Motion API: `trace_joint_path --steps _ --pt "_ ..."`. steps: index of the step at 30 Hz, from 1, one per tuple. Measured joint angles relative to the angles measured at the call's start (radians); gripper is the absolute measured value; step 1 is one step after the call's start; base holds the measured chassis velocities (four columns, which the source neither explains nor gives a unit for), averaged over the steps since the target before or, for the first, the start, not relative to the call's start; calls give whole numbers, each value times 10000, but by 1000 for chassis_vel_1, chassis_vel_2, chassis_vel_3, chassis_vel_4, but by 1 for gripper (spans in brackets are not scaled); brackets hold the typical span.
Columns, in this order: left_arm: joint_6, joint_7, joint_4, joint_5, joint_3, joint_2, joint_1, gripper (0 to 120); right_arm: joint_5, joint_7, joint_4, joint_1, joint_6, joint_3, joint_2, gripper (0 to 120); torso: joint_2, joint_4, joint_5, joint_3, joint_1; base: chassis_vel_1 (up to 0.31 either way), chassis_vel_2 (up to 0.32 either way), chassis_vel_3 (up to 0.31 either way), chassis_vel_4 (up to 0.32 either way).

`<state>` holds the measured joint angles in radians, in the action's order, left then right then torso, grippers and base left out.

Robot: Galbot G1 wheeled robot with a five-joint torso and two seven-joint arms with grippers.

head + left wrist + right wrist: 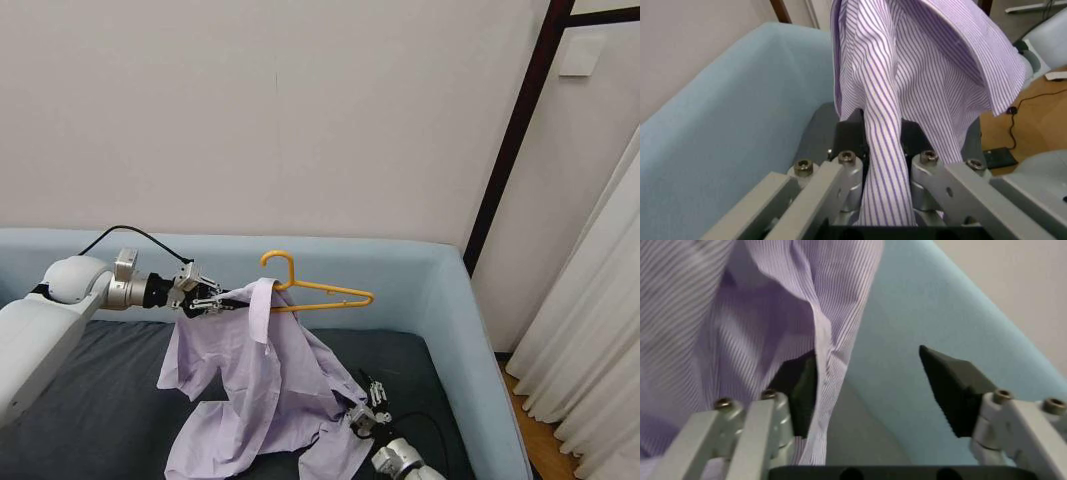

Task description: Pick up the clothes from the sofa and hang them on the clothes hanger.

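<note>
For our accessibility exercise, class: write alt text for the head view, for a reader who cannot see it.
The left gripper holds a purple shirt draped on an orange hanger above a blue sofa; the right gripper sits low by its hem.

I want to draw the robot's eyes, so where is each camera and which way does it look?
Head view: on the robot's head, looking forward and down at the sofa; shows the left arm, the left gripper shut on the shirt draped over the orange hanger, and the right gripper.
Left wrist view: on the left wrist, looking along its shut fingers at the striped shirt.
Right wrist view: on the right wrist, looking past its open pads at the shirt's edge.
Shared: all three show the shirt and blue sofa.
</note>
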<state>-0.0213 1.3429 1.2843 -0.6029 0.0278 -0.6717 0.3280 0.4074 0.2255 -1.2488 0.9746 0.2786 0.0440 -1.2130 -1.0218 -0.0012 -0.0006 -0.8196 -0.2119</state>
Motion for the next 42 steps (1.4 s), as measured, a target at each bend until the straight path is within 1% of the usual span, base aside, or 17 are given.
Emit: trace_joint_path --steps 2,3,6,9,10,12,13,14,16,19,22,23,26,28,29,33,42 --pt "23 -1 -30 17 36 -22 40 7 -1025 -385 -99 -48 347 -77 108 47 0 0 0 0 0 0 0 0 0" --pt "23 -1 -30 17 36 -22 40 7 -1025 -385 -99 -48 347 -77 108 47 0 0 0 0 0 0 0 0 0" --pt "29 -9 -17 25 52 -78 64 7 -2069 -888 -192 -80 332 -119 274 34 0 1 0 0 0 0 0 0 0" --pt "30 -19 17 25 53 -93 65 7 -2296 -1152 -190 -76 322 -161 326 26 0 -2 0 0 0 0 0 0 0" --pt "30 -29 46 25 53 -93 65 7 -2368 -1343 -181 -48 323 -197 357 19 0 -1 1 0 0 0 0 0 0" --pt "30 -49 78 25 55 -65 81 7 -2419 -1521 -174 1 332 -222 372 12 0 -2 1 0 0 0 0 0 0" --pt "30 -49 78 25 55 -65 81 7 -2419 -1521 -174 1 332 -222 372 12 0 -2 1 0 0 0 0 0 0" --pt "30 -52 96 24 62 -28 109 7 -2467 -1586 -174 26 358 -241 375 5 0 -2 1 0 0 0 0 0 0" --pt "30 -54 126 18 110 40 176 7 -2702 -1700 -198 69 439 -266 378 0 0 1 1 0 1 0 0 0 0" --pt "33 -54 145 6 186 91 266 7 -3582 -1883 -435 110 537 -232 453 0 0 2 1 -1 0 0 0 0 0" --pt "115 -24 159 -91 270 132 396 7 -6863 -2157 -1358 133 432 -104 752 0 0 2 1 0 1 0 0 0 0" --pt "115 -24 159 -91 270 132 396 7 -6863 -2157 -1358 133 432 -104 752 0 0 2 1 0 1 0 0 0 0" --pt "185 15 162 -261 303 116 491 7 -10381 -2676 -2251 -64 404 -314 995 0 0 1 1 0 2 0 0 0 0" --pt "221 20 166 -384 307 87 535 7 -12214 -3118 -2657 -268 488 -707 1138 0 0 3 -3 0 2 0 0 0 0" --pt "221 20 166 -384 307 87 535 7 -12214 -3118 -2657 -268 488 -707 1138 0 0 3 -3 0 2 0 0 0 0" --pt "249 323 113 -543 307 44 518 7 -14324 -3601 -2977 -636 527 -1433 1452 0 0 -1 1 0 2 0 0 0 0" --pt "258 948 -38 -141 312 2 438 7 -15531 -4124 -3563 -982 540 -2197 1692 0 0 1 2 -1 2 0 0 0 0"
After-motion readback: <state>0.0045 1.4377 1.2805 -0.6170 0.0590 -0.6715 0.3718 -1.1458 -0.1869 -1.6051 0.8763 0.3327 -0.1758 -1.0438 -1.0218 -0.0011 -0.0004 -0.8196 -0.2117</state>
